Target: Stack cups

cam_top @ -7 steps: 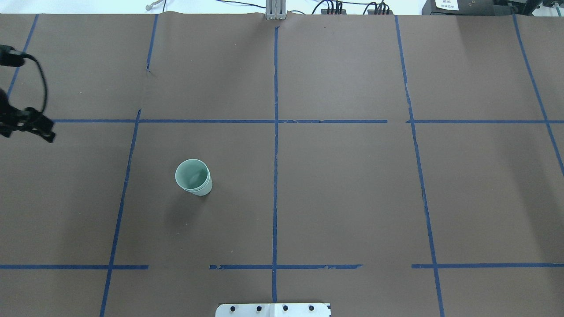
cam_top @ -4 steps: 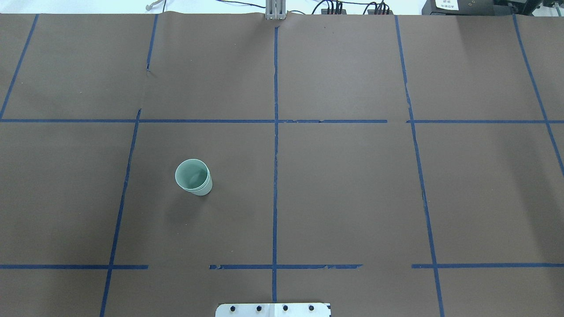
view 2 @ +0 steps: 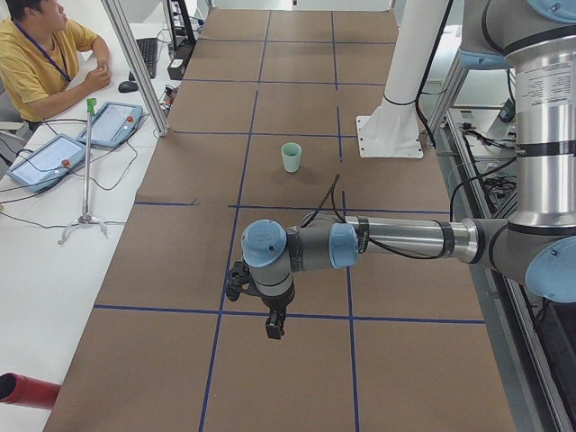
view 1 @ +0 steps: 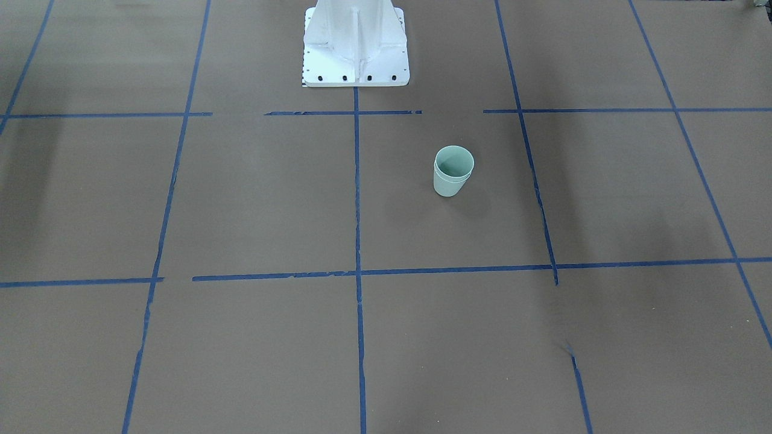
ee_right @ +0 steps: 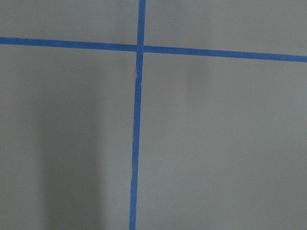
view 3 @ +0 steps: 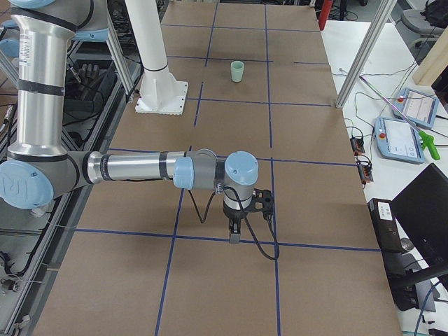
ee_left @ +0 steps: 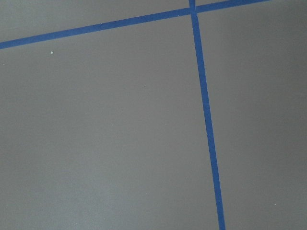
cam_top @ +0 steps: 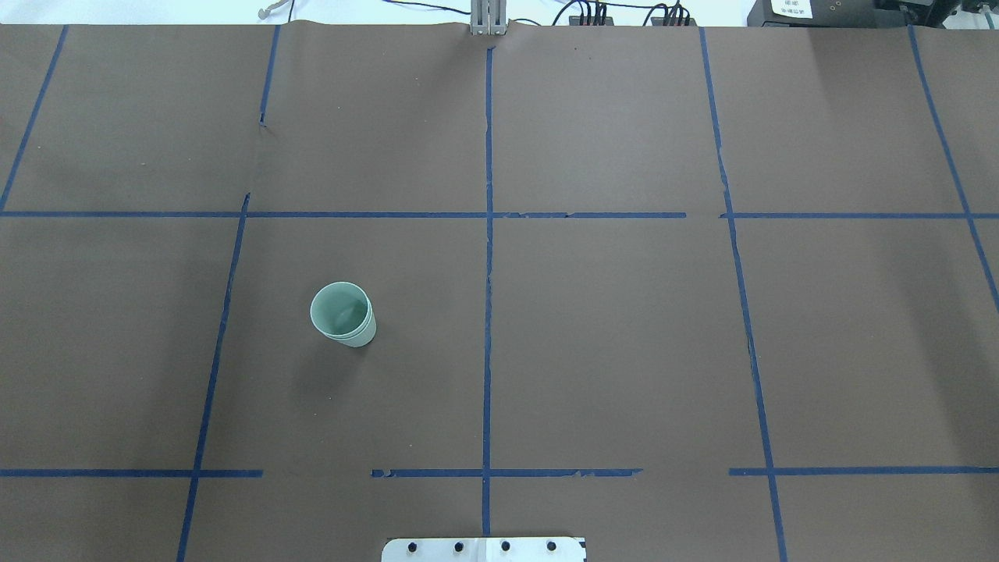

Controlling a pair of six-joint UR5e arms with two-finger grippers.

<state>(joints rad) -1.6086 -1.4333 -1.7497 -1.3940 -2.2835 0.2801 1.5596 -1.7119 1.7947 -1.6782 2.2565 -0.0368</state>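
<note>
Two pale mint-green cups (cam_top: 342, 314) stand upright, one nested inside the other, on the brown table left of its centre line. Two rims show one above the other in the front-facing view (view 1: 453, 170). The stack also shows in the exterior left view (view 2: 291, 157) and the exterior right view (view 3: 238, 71). My left gripper (view 2: 274, 330) hangs over the table's left end, far from the cups; I cannot tell if it is open or shut. My right gripper (view 3: 234, 238) hangs over the table's right end; I cannot tell its state either. Both wrist views show only table and tape.
Blue tape lines (cam_top: 488, 312) mark a grid on the brown table cover. The white robot base (view 1: 356, 60) stands at the table's near edge. An operator (view 2: 36, 63) sits by tablets (view 2: 45, 162) beyond the far edge.
The left gripper, at the overhead view's left edge one second ago, has moved out of that view. The nested cups have not moved.
</note>
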